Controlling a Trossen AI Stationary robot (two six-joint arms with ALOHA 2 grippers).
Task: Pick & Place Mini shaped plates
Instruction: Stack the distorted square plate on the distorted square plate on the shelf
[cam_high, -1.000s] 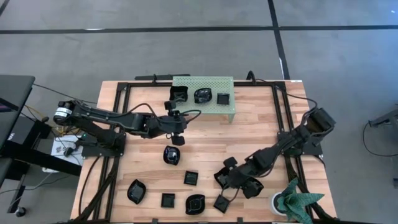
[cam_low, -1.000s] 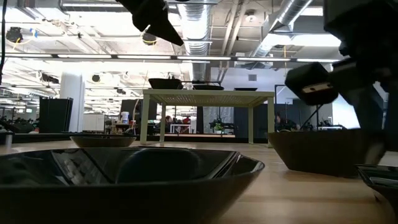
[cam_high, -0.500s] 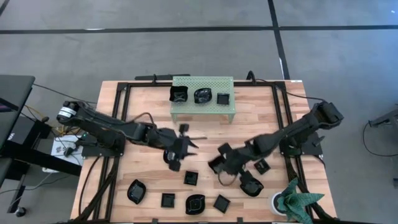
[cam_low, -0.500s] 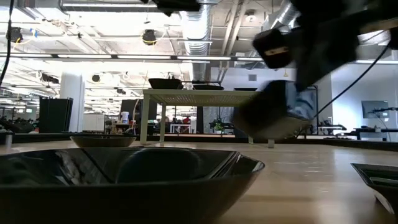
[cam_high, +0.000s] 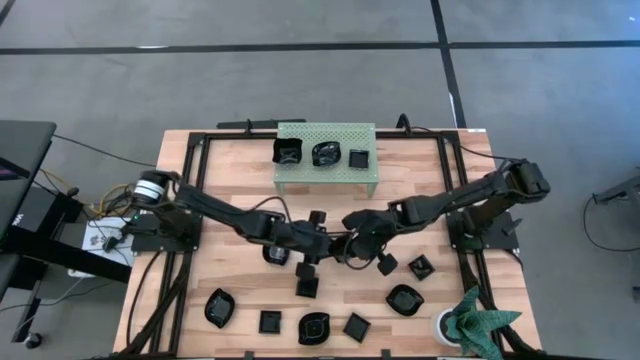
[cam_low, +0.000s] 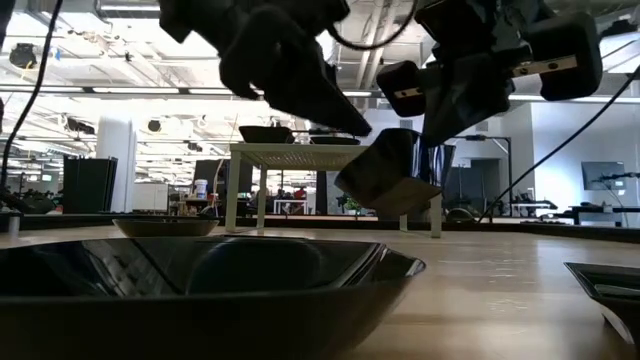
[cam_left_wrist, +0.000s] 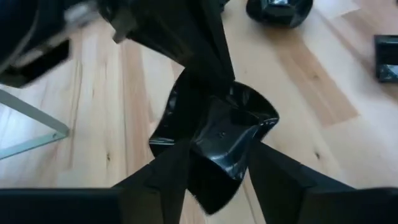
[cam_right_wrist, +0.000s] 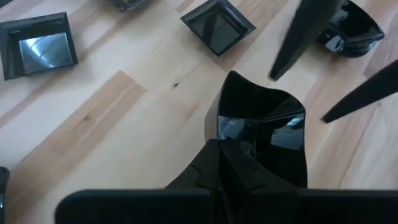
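My right gripper (cam_right_wrist: 231, 163) is shut on one glossy black, wavy-edged mini plate (cam_low: 385, 185), which it holds in the air above the table's middle. My left gripper (cam_left_wrist: 217, 180) is open and faces it from the table's left. Its fingers stand on either side of the same plate (cam_left_wrist: 214, 140). In the high view the two grippers meet at mid-table, the left gripper (cam_high: 320, 243) beside the right gripper (cam_high: 348, 242). Three more plates sit on the pale green perforated rack (cam_high: 300, 176). Several others rest on the wood nearer the near edge. My right gripper pinches the plate's rim on the side toward itself (cam_right_wrist: 235, 134), coming down at a slant from the table's right. The plate is lifted clear and tilted, as the low view shows. My left gripper's open fingers (cam_right_wrist: 298, 43) flank the plate's other end; I cannot tell whether they touch it.
Loose plates lie under and around the arms: a square plate (cam_high: 307, 286), a round plate (cam_high: 404, 298), another plate (cam_high: 421, 267), and a row along the near edge (cam_high: 313, 327). A green plant in a white pot (cam_high: 478, 320) stands at the near right corner. A large plate (cam_low: 200, 290) fills the low view's foreground.
My right gripper has lifted a plate clear of the table's near right part. It has carried the plate toward the left and the far edge, to mid-table. My left gripper has moved from near the rack toward the near edge and then right, until it met the plate.
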